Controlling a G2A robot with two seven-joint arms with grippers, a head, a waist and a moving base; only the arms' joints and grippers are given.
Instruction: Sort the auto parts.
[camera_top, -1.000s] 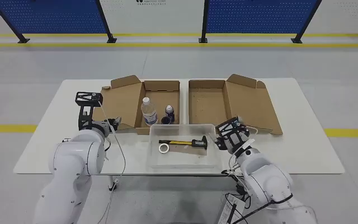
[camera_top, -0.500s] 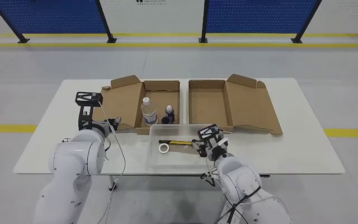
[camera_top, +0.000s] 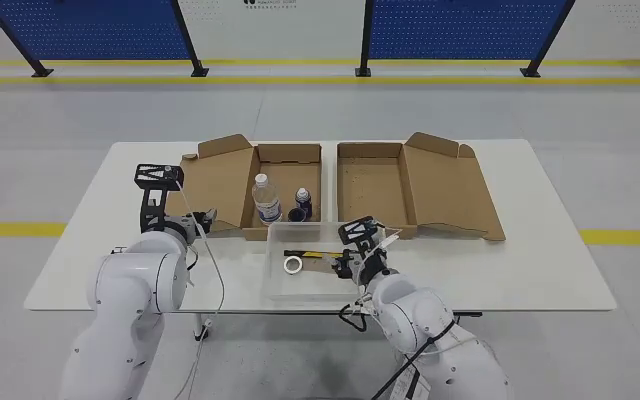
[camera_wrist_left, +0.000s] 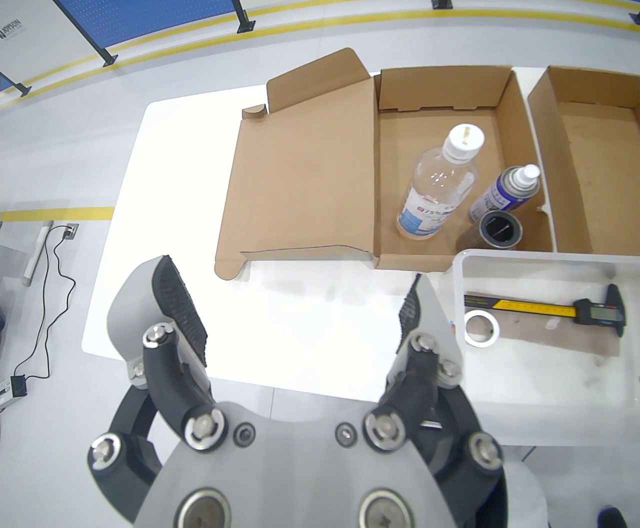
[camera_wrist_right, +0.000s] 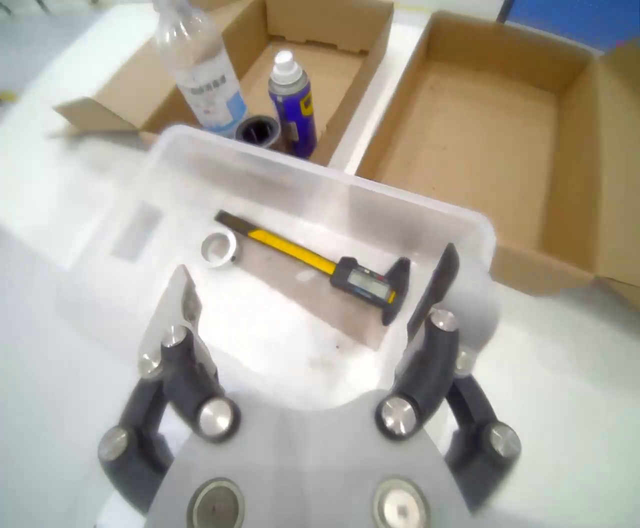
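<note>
From the top view, the right end effector (camera_top: 360, 246) hangs over the 3 o'clock end of a clear plastic bin (camera_top: 275, 282) and covers part of what lies there. The right wrist view fills that in: the grey display and black head of a yellow-and-black digital caliper (camera_wrist_right: 320, 264) sit below and between the two fingers. These fingers are spread wide and hold nothing. They do not touch the caliper.

The caliper lies flat on the bin's floor, its beam running from 9 to 3 o'clock. A small silver metal ring (camera_top: 292, 264) lies just beside its 9 o'clock end.

The left wrist view shows the left end effector (camera_wrist_left: 290, 280) with its ribbed black pads (camera_wrist_left: 175, 290) wide apart and nothing between them. It is above bare white surface (camera_top: 560, 250) at 9 o'clock from the bin, well apart from the caliper.

An open brown cardboard box (camera_top: 225, 180) stands at 11 o'clock from the bin. It holds an upright clear plastic bottle with a white cap (camera_top: 266, 200), a blue spray can (camera_top: 303, 202) and a short dark cylinder (camera_top: 296, 214), close together at the box's near end. A second open cardboard box (camera_top: 370, 190) stands at 1 o'clock from the bin.
</note>
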